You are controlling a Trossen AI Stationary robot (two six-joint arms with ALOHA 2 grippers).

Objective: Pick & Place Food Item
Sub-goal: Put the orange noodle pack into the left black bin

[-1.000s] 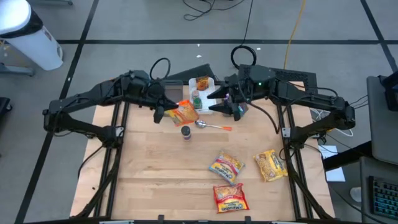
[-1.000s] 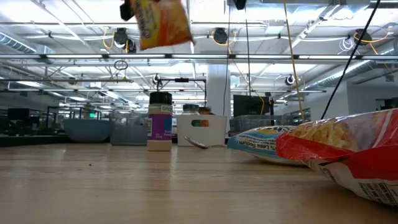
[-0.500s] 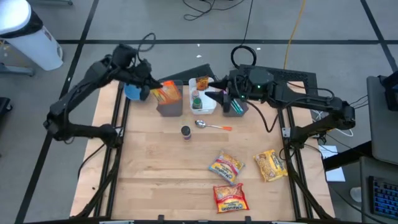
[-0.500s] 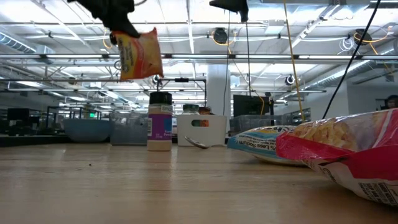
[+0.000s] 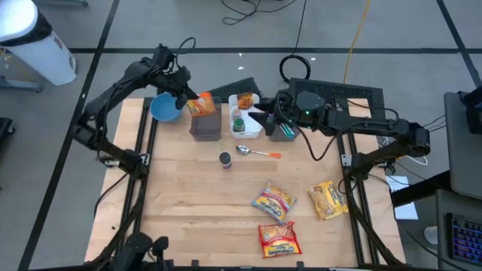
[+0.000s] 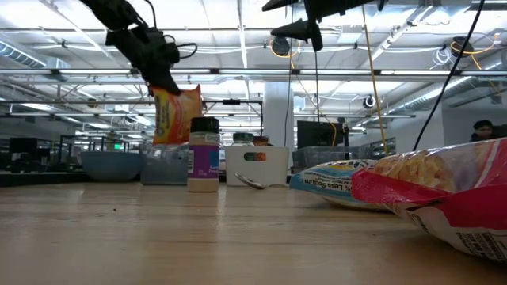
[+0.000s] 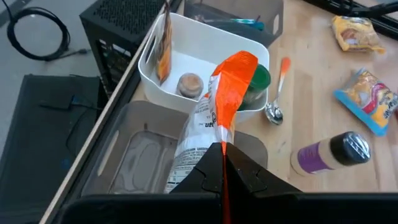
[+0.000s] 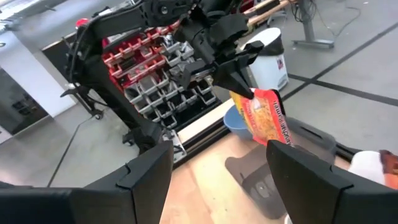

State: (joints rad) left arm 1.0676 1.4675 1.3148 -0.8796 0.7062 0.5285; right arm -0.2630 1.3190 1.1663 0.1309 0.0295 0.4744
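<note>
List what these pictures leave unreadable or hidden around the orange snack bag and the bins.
- Orange snack bag: the left pincer covers its lower edge in the left wrist view.
- Grey bin: its floor is too small to read in the high view.
- White bin: the low view shows only its side.
</note>
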